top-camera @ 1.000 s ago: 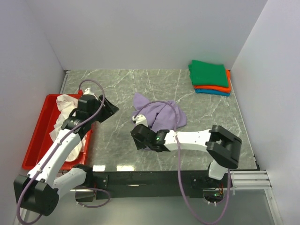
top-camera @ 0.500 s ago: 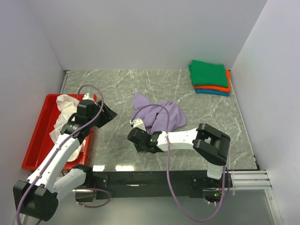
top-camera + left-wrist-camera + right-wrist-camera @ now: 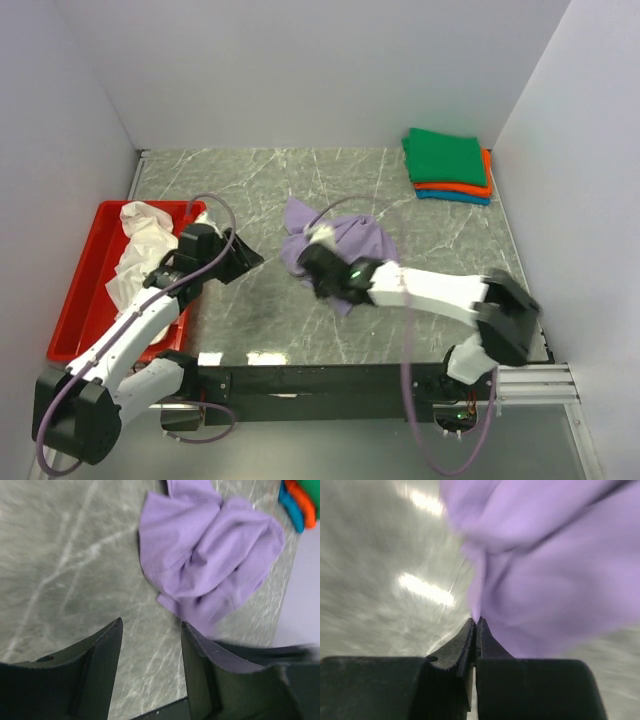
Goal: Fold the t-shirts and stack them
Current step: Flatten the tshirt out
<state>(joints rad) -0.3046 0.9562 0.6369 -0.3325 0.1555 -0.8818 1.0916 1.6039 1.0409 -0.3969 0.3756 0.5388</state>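
The lavender shirt (image 3: 345, 243) lies crumpled near the middle of the table (image 3: 250, 180), its ragged outline spreading toward 12 and 3 o'clock. The right claw (image 3: 315, 250) sits at the shirt's 8 o'clock edge. In the wrist view the right claw (image 3: 476, 622) is pinched tight, and a thin fold of the lavender shirt (image 3: 545, 565) runs down into the tips, so it has hold of the hem. That arm crosses the near-right marble from its base at 5 o'clock.

The left claw (image 3: 240, 258) hovers just off the shirt toward 9 o'clock. Seen from its own camera, the left claw (image 3: 151, 625) stands well apart with only marble between the fingers and nothing gripped. The lavender shirt (image 3: 200, 565) lies ahead of it, not touching.

Along the table's 9 o'clock edge sits a red tray (image 3: 75, 300) with the white shirt (image 3: 140, 250) heaped in it, part of it draped over the tray's far rim.

In the 2 o'clock corner, against the right wall (image 3: 570, 150), is a folded stack: the green shirt (image 3: 445, 157) on top, the orange shirt (image 3: 455, 187) under it, and the teal shirt (image 3: 460, 197) at the bottom, edges showing as thin stripes.

Bare marble runs from 10 to 12 o'clock along the back wall, and between shirt and stack.
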